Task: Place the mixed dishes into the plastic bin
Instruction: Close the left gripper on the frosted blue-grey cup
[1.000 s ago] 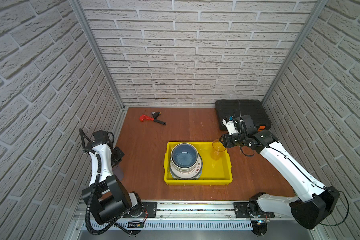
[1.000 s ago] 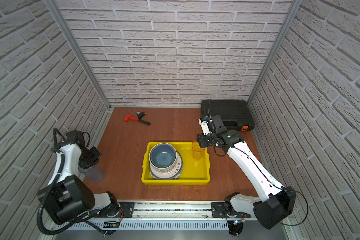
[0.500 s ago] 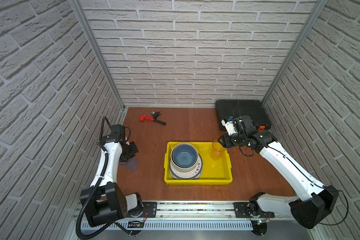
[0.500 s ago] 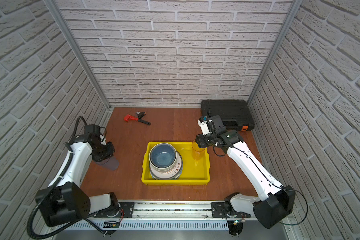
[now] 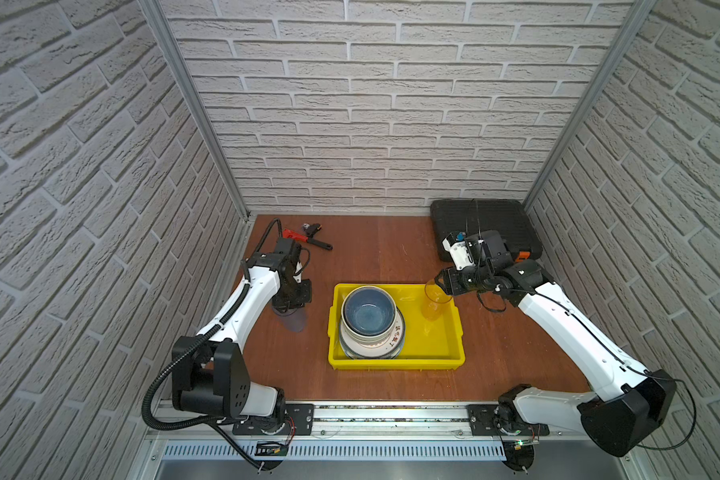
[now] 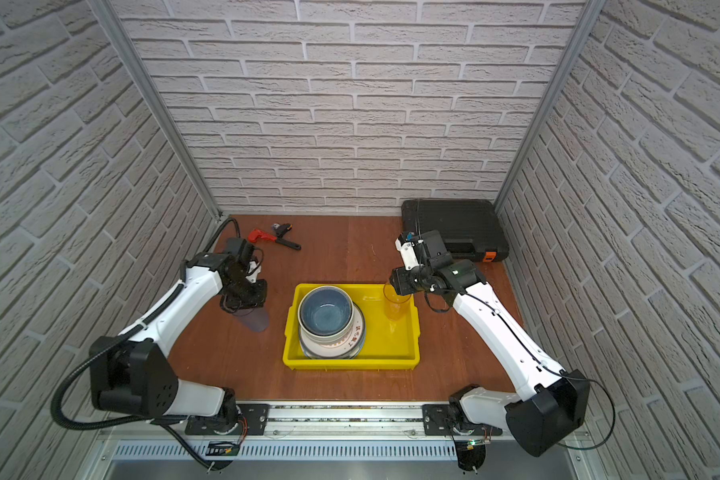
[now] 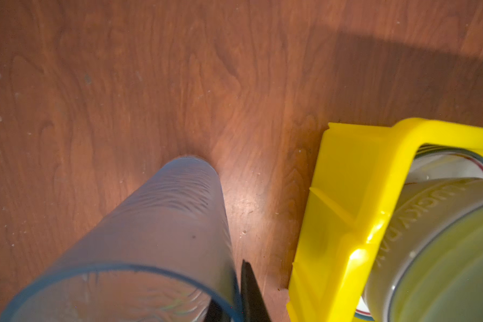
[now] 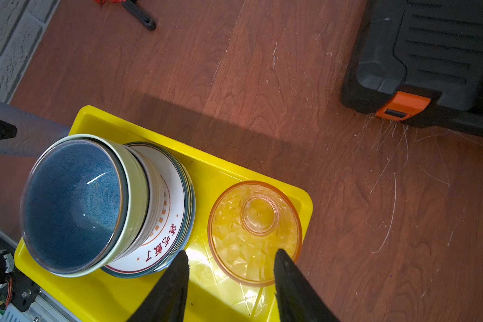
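- The yellow bin [image 5: 395,365] is sitting in the middle of the wooden table [image 5: 375,257]. It is holding a stack of plates [image 5: 396,338] and bowls, with the dark-blue bowl [image 5: 368,309] lying on top.
- The orange glass [image 5: 433,306] is standing upright in the bin's far right corner, beside the stack.
- The right gripper [image 8: 230,258] is hovering at that glass's rim with its jaws standing apart. A gap is showing between one finger and the glass, so nothing is being squeezed.
- The left gripper [image 7: 233,290] is pinching the rim of the bluish glass [image 7: 162,228], jaws closed on its wall, and is holding it tilted just left of the bin, outside it.
- A red-and-black wrench [image 5: 306,237] and a black case [image 5: 485,224] are lying at the back of the table — well apart from the bin.
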